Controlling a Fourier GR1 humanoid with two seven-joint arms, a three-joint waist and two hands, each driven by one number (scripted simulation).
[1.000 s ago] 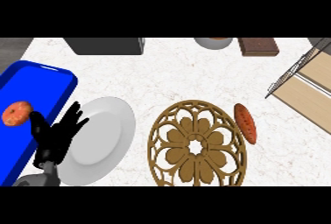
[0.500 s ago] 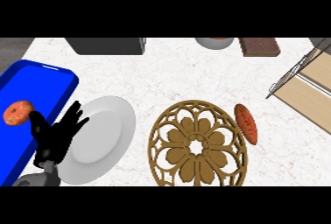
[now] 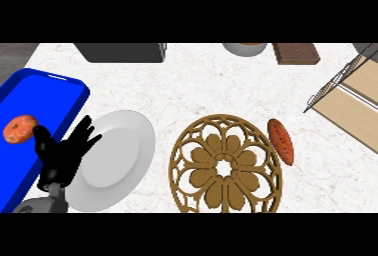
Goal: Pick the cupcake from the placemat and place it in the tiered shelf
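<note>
— What sits around that left robot hand (image 3: 65, 154)?
— Bench (image 3: 199, 85) beneath; blue tray (image 3: 33, 107) just left, white plate (image 3: 118, 150) under its spread, empty fingers. Further right, the brown openwork placemat (image 3: 225, 167), then the tiered shelf (image 3: 354, 100).
— And the cupcake?
— Cupcake (image 3: 280, 141) lies at the placemat's right edge, well apart from the hand. An orange snack (image 3: 20, 128) rests on the tray.

The tiered shelf (image 3: 353, 105) runs out past the right edge, so only its wire corner and pale boards show. Along the top of the desk (image 3: 199, 80), a dark box (image 3: 122, 51), a grey bowl (image 3: 245, 48) and a brown block (image 3: 296, 53) are cut off. The blue tray (image 3: 44, 100) leaves the view at the left. The left hand (image 3: 63, 152) covers part of the white plate's (image 3: 118, 155) left rim. The ornate placemat (image 3: 225, 167) is clipped at the bottom.
</note>
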